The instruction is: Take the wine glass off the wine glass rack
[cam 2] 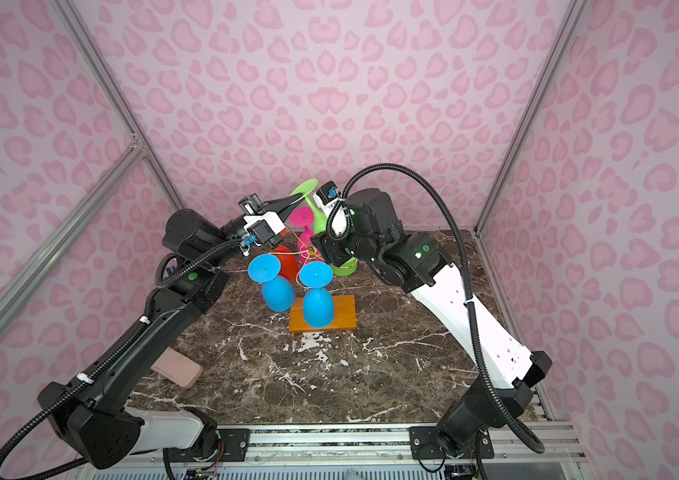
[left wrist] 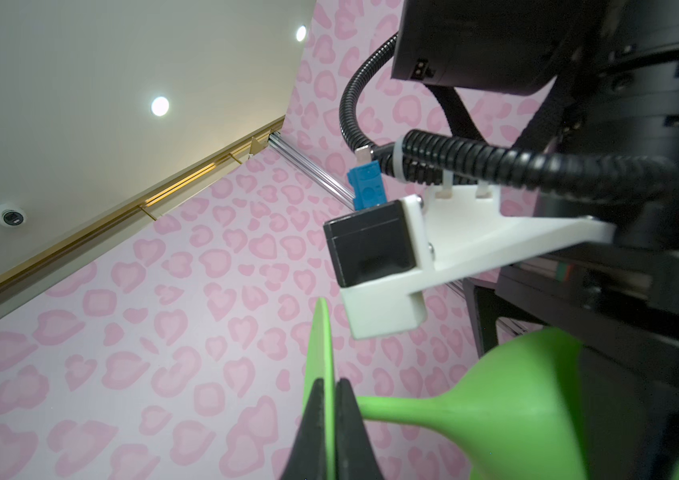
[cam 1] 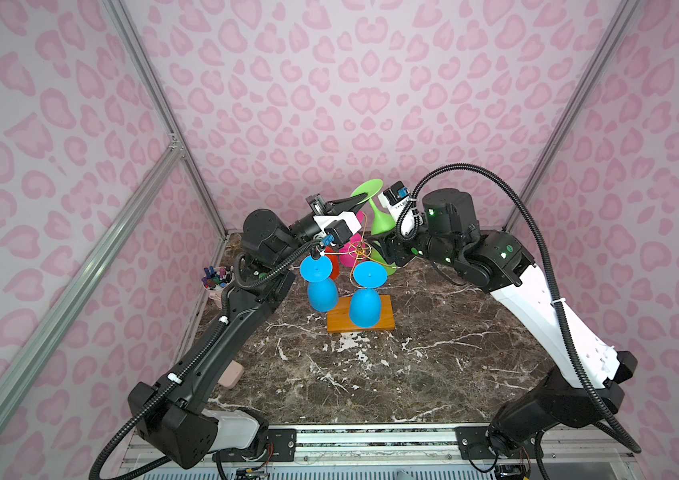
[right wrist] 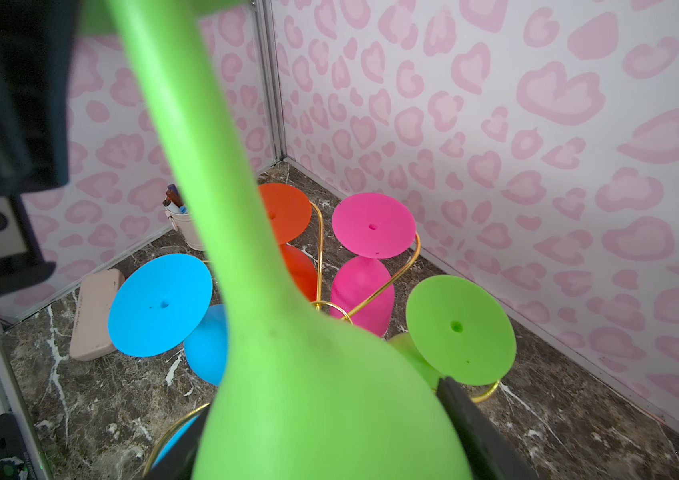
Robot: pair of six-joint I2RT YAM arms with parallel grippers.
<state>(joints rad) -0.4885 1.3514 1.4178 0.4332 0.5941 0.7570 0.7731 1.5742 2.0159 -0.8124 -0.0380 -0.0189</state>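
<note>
The green wine glass [cam 1: 376, 210] is clear of the wine glass rack [cam 1: 385, 308] and hangs in the air between the two hands, tilted, foot up and bowl down. The right gripper [right wrist: 325, 399] has its fingers on either side of the bowl and grips it, and the stem runs up and away from that hand. At the far end the left gripper [left wrist: 329, 388] is closed on the thin edge of the foot, its two black fingers [left wrist: 314, 415] pinching the disc between them, with the bowl beyond its fingertips. Below and just ahead of the right gripper, the gold wire arms [right wrist: 387, 282] carry the other glasses upside down. A second green glass [right wrist: 460, 328] hangs closest to its fingertip, with a pink glass [right wrist: 373, 226] and an orange glass [right wrist: 285, 212] further out and a blue glass [right wrist: 161, 303] off to the side. A pen cup [cam 1: 215, 284] and a pale pink case [cam 2: 177, 368] lie on the marble table [cam 1: 433, 365], under and behind the left arm. As I read it, the lift-off is done and the step in hand is a two-handed hold, probably a transfer or steadying before the glass is set down. The next move calls for only one hand letting go at a time. The glass must also be carried away from the wire arms without its bowl clipping the green glass just beneath. A pinch on the foot's rim alone looks liable to let the glass swing.
</note>
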